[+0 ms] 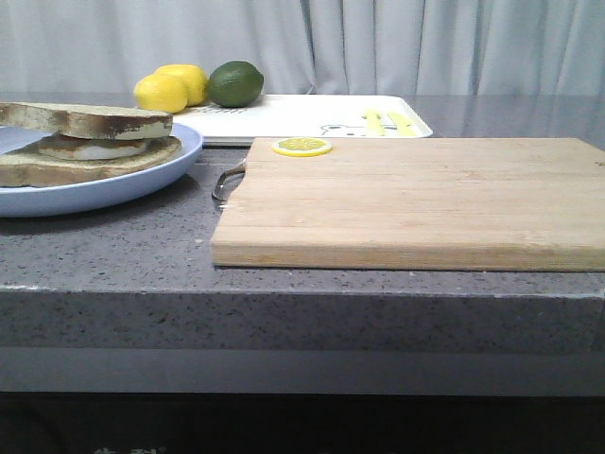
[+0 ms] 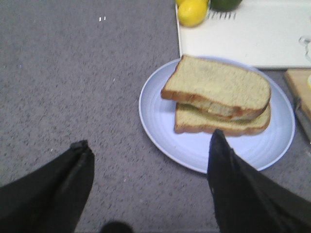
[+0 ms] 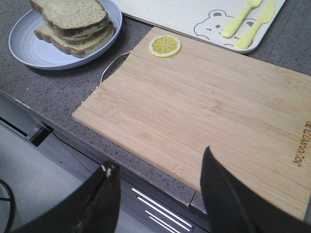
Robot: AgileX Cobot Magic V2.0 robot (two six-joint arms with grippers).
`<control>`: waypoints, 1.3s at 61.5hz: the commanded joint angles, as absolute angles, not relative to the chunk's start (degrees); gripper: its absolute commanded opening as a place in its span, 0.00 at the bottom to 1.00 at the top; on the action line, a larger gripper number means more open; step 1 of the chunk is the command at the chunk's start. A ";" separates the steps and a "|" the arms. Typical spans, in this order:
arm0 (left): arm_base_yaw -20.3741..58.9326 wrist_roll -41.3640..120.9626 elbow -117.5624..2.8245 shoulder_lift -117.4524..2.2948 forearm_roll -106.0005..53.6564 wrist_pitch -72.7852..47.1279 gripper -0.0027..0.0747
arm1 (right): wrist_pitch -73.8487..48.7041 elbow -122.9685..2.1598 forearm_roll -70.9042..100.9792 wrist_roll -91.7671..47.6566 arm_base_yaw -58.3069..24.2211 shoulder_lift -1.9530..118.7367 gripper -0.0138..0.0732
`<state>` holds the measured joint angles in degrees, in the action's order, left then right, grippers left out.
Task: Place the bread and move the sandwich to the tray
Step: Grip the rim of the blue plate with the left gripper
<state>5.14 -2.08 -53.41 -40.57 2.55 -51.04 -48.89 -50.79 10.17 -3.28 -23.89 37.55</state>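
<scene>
Both end effectors, left (image 2: 146, 184) and right (image 3: 158, 199), hang part open and empty. The wooden cutting board (image 1: 406, 199) lies near the desk (image 1: 113, 255) edge, bare but for a lemon slice; left of it, the sandwich (image 1: 85, 142) sits assembled on its light-blue plate (image 1: 142, 180); behind it, the tray (image 1: 302, 115).

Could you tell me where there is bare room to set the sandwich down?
The tray is bare between the lemons and the yellow cutlery. The cutting board is bare except for the lemon slice at its corner.
</scene>
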 commanded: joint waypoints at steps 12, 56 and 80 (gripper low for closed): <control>2.07 -2.53 -65.09 -60.15 6.31 -58.45 0.67 | -44.61 -51.98 10.64 -3.28 -23.67 37.47 0.62; -12.06 17.43 -71.08 -90.05 -31.42 -58.80 0.67 | -44.60 -51.98 10.64 -3.28 -23.67 37.47 0.62; -12.06 18.11 -71.08 -92.86 -33.15 -56.73 0.57 | -44.65 -51.98 10.64 -3.28 -23.67 37.47 0.62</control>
